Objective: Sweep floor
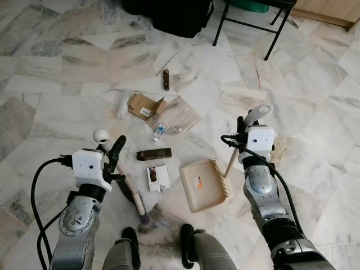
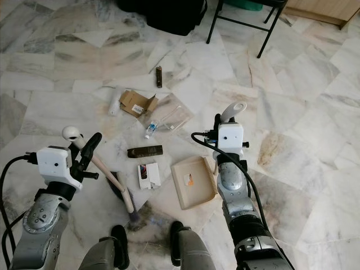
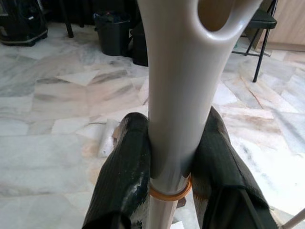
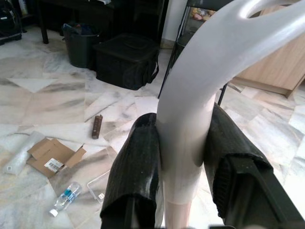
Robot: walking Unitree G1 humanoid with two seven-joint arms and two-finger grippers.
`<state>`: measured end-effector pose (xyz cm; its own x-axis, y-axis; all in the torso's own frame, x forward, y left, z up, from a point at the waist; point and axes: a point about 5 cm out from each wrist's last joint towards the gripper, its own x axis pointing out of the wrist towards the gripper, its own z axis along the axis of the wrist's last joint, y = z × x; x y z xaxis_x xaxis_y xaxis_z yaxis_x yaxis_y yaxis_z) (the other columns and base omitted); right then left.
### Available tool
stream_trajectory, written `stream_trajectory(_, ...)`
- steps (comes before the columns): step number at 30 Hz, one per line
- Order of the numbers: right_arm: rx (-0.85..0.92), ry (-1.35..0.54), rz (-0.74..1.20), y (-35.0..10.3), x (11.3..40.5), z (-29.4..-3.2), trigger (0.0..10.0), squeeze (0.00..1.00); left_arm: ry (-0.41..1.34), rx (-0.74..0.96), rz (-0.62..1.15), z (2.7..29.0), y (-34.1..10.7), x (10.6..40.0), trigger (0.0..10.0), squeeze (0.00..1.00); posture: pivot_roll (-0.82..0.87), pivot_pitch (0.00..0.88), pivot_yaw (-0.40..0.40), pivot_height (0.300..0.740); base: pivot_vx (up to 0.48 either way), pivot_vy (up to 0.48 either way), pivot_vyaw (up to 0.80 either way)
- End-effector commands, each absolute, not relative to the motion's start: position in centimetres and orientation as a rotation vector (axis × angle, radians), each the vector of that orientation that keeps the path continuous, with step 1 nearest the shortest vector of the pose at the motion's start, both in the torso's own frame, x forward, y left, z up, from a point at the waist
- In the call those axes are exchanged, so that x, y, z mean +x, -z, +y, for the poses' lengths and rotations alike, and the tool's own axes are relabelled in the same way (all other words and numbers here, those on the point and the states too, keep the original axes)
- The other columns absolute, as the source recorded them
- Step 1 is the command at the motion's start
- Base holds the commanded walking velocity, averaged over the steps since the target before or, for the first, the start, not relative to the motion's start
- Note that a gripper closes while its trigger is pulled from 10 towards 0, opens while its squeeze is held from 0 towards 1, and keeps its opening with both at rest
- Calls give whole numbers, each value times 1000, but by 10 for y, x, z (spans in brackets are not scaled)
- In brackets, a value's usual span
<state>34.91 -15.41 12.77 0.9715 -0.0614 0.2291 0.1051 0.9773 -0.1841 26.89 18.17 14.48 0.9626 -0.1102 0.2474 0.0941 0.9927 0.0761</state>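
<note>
— Left eye view: left arm bent at the elbow, forearm raised, left tool (image 1: pixel 115 151) clamped on the pale broom handle (image 1: pixel 125 179)?
— Yes. Left wrist view: both black fingers (image 3: pixel 125 167) pressed flat against the handle, no gap. Handle slanting down toward the feet, dark brush head (image 1: pixel 142 224) touching the marble floor (image 1: pixel 315 112) between the legs.
— And the right arm?
— Likewise bent, forearm up, right tool (image 1: pixel 243 130) closed around the looped white handle (image 4: pixel 190 119) of the dustpan (image 1: pixel 203 184). Pan flat on the floor, just left of that arm, comb edge toward the arm.
— Rubbish?
— Spread ahead of the pan: small white carton (image 1: pixel 158 178) just beside it, dark flat packet (image 1: pixel 153 153) above that, little water bottle (image 1: pixel 160 131), clear plastic tray (image 1: pixel 181 117), torn cardboard box (image 1: pixel 144 106), crumpled white wrapper (image 1: pixel 121 105), brown bar (image 1: pixel 166 79) farthest out.
— Background?
— Black bag (image 1: pixel 169 16) and black chair legs (image 1: pixel 247 25) near the far edge.
</note>
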Motion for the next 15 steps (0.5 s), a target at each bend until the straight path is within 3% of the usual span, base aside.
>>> stream_trajectory(1,-237,92,-99,-100,340,-162,10000,0,123,12,-163,179,-125,266,10000,0,-67,420,-133,740,0,0,0)
stream_trajectory(15,-239,92,-102,-100,341,-163,10000,0,272,-253,-150,167,-128,278,10000,0,-68,412,-142,740,0,0,0)
